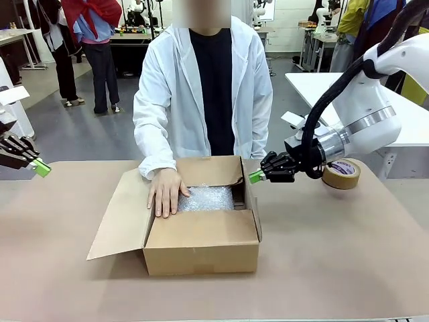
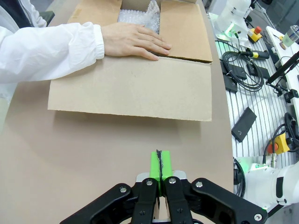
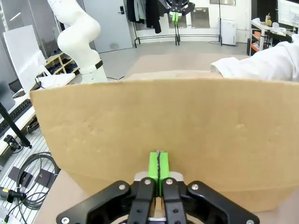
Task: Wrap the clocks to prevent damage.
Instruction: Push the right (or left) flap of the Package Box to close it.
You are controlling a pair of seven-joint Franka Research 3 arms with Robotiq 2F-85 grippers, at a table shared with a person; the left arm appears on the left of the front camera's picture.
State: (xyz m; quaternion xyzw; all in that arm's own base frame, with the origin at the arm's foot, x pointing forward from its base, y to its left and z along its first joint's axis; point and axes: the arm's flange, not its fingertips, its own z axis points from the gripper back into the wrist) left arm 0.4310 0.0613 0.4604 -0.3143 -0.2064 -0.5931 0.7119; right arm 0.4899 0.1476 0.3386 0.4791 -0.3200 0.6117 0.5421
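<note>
We see a tan tabletop in a busy lab, with a brown tape roll at its right. The open cardboard carton sits mid-table. The bubble-wrapped clocks lie inside it, a person's hand beside them. The left gripper and right gripper have their jaws together, empty, the right just beside the carton's flap.

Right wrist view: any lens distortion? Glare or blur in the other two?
Right wrist view: the wide-angle lens bows the carton's upper edge into a curve, though it is still sharp. Front view: even light, small glints on the bubble-wrap bundle, faint shadow at the carton's base. Left wrist view: sharp, evenly lit, no glare on the table.
</note>
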